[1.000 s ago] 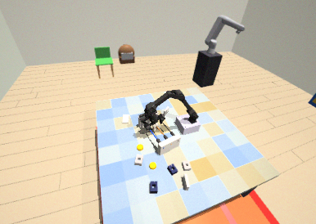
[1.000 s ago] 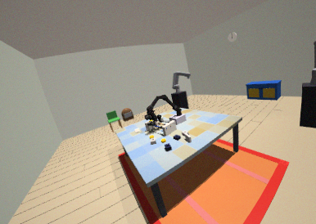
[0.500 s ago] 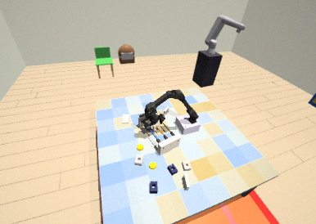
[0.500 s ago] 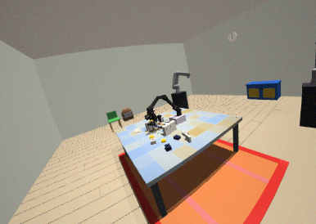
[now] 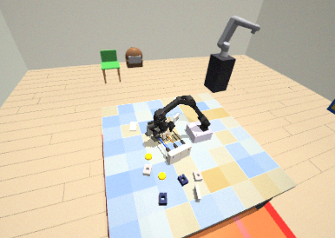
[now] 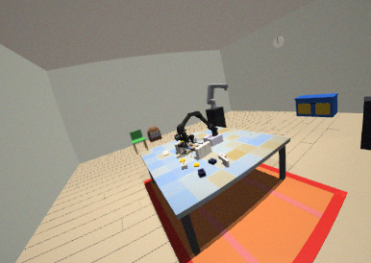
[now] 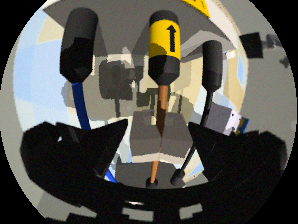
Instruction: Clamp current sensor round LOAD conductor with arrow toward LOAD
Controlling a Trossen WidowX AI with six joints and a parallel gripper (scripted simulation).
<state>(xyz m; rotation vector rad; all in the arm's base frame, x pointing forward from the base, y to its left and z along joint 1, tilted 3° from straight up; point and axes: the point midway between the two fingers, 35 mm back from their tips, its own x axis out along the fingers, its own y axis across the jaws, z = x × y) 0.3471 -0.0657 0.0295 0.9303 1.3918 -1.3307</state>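
Apparently the current sensor (image 7: 144,141): a grey, notched block between the spread fingertips in the wrist view, at the orange conductor (image 7: 163,100) (image 5: 169,139), in the middle part of the bench (image 5: 121,190) (image 6: 178,193), well in from every edge. Too small and too covered to make out in the two room views; arrow direction, latch and whether around the conductor or just beside it, impossible to tell. Open wide, the pincer (image 5: 164,127) (image 6: 183,140) (image 7: 158,123), with one black finger on each side of the block and no grip on it. On the orange conductor, a yellow band (image 7: 158,37) with a black arrow, pointing up in the wrist view toward the pale housing (image 5: 179,153) (image 6: 204,150). To either side of it, a blue conductor (image 7: 80,105) and a black conductor (image 7: 207,107). Above, the black arm (image 5: 187,100) (image 6: 195,113), arched between the pincer and the lilac box (image 5: 200,133) (image 6: 213,139), nearer the right edge in the top view. Toward that view's near edge, two yellow discs (image 5: 148,156) (image 6: 196,165), two navy parts (image 5: 162,202) (image 6: 202,173) and a white bar (image 5: 198,193) (image 6: 224,159). Nearer the left edge, a flat white piece (image 5: 133,126) (image 6: 166,153).
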